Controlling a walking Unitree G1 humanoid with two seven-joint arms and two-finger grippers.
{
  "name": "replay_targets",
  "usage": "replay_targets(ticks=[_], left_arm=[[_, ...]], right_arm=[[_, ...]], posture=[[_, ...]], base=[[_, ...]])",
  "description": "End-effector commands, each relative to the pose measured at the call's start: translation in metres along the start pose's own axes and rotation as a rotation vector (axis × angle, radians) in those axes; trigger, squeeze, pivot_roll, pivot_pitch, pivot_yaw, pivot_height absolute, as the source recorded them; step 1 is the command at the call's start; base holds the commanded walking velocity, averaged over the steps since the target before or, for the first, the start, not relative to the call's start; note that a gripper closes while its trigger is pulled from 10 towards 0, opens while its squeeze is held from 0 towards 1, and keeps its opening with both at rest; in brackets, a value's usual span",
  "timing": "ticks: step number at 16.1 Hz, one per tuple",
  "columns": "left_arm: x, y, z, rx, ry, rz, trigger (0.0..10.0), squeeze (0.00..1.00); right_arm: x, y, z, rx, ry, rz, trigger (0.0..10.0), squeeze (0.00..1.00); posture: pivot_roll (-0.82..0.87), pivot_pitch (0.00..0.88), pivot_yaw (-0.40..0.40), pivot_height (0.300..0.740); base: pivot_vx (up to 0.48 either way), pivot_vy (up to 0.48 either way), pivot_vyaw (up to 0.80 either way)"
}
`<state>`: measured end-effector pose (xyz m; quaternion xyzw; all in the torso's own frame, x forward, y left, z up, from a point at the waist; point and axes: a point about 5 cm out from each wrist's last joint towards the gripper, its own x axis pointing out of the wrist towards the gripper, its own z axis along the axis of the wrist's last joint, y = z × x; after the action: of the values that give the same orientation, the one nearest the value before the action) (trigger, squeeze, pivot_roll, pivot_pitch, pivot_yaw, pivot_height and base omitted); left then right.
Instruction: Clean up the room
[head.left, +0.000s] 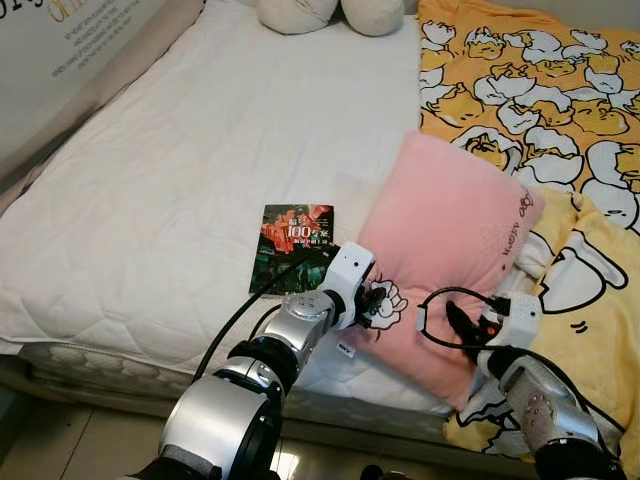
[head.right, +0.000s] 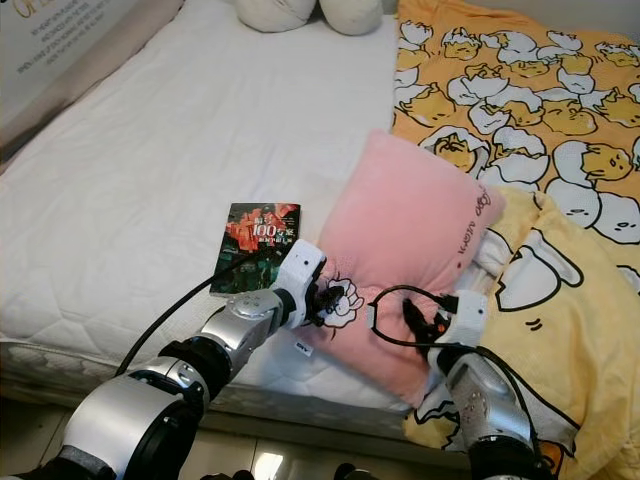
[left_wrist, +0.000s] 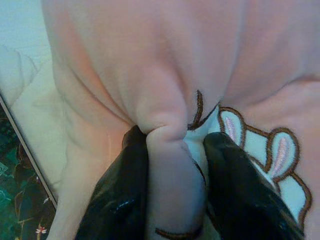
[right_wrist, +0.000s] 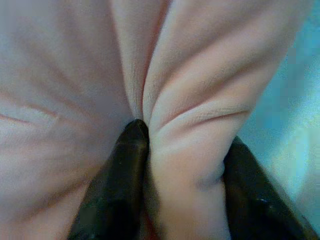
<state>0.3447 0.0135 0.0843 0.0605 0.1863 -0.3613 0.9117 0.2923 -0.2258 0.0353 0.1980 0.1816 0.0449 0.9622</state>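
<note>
Both head views looked forward and down over the bed (head.left: 200, 180) from its near edge, sharing almost the same scene. Each wrist view looked along its own black fingers (left_wrist: 120, 200), very close to the pink pillow (head.left: 450, 250), which all four shared.

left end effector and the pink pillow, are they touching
Touching. The left wrist view shows the left end effector with both black fingers pinching a fold of the pink pillow between them.

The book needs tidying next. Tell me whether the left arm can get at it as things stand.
Probably not yet: the left pincer is shut on a fold of the pink pillow. The book lies close beside it on the white mattress, uncovered, so releasing the pillow should free the way.
</note>
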Motion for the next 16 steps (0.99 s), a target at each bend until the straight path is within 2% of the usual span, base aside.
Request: replay_targets(ticks=[1, 2, 6, 9, 10, 11, 12, 13, 14, 15, 16], left_arm=[[0.011, -0.049, -0.022, -0.079, 0.051, -0.096, 0.0, 0.00], [0.010, -0.041, -0.020, -0.097, 0.017, -0.036, 0.0, 0.00], [0.009, -0.038, -0.015, -0.132, -0.026, -0.030, 0.0, 0.00], [0.009, -0.038, -0.010, -0.121, -0.060, -0.057, 0.0, 0.00], [0.009, -0.037, -0.005, -0.128, -0.081, -0.063, 0.0, 0.00], [0.010, -0.035, 0.015, -0.126, -0.163, -0.088, 0.0, 0.00], [0.010, -0.032, 0.041, -0.121, -0.277, -0.109, 0.0, 0.00], [0.008, -0.029, 0.053, -0.121, -0.330, -0.114, 0.0, 0.00], [0.004, -0.025, 0.074, -0.117, -0.424, -0.120, 0.0, 0.00], [-0.004, -0.019, 0.100, -0.106, -0.553, -0.115, 0.0, 0.00], [-0.011, -0.015, 0.114, -0.090, -0.622, -0.122, 0.0, 0.00]], right_arm=[[-0.007, -0.007, -0.027, 0.046, 0.097, -0.049, 0.0, 0.00], [-0.006, -0.008, -0.029, 0.050, 0.099, -0.067, 0.0, 0.00], [-0.004, -0.011, -0.025, 0.024, 0.079, -0.110, 0.0, 0.00], [0.000, -0.009, -0.025, -0.001, 0.075, -0.118, 0.0, 0.00], [0.006, -0.006, -0.014, -0.023, 0.044, -0.121, 0.0, 0.00], [0.012, 0.004, 0.018, -0.063, -0.061, -0.092, 0.0, 0.00], [0.009, 0.021, 0.054, -0.102, -0.198, -0.031, 0.0, 0.00], [0.006, 0.028, 0.069, -0.118, -0.253, -0.006, 0.0, 0.00], [0.000, 0.035, 0.090, -0.146, -0.337, 0.007, 0.0, 0.00], [-0.008, 0.042, 0.113, -0.188, -0.428, 0.017, 0.0, 0.00], [-0.012, 0.047, 0.129, -0.235, -0.485, 0.025, 0.0, 0.00]], posture=[[-0.10, 0.199, 0.015, 0.740], [-0.09, 0.183, 0.013, 0.740], [-0.06, 0.182, 0.007, 0.740], [-0.03, 0.167, 0.012, 0.740], [-0.02, 0.111, 0.023, 0.740], [-0.01, 0.047, 0.038, 0.740], [-0.01, 0.000, 0.051, 0.740], [0.00, 0.000, 0.056, 0.740], [0.00, 0.000, 0.066, 0.740], [0.00, 0.000, 0.078, 0.740], [-0.01, 0.000, 0.086, 0.740]], base=[[0.000, 0.000, 0.00], [0.000, 0.000, 0.00], [0.000, 0.000, 0.00], [0.000, 0.000, 0.00], [0.000, 0.000, 0.00], [0.000, 0.000, 0.00], [0.000, 0.000, 0.00], [0.000, 0.000, 0.00], [0.000, 0.000, 0.00], [0.000, 0.000, 0.00], [0.000, 0.000, 0.00]])
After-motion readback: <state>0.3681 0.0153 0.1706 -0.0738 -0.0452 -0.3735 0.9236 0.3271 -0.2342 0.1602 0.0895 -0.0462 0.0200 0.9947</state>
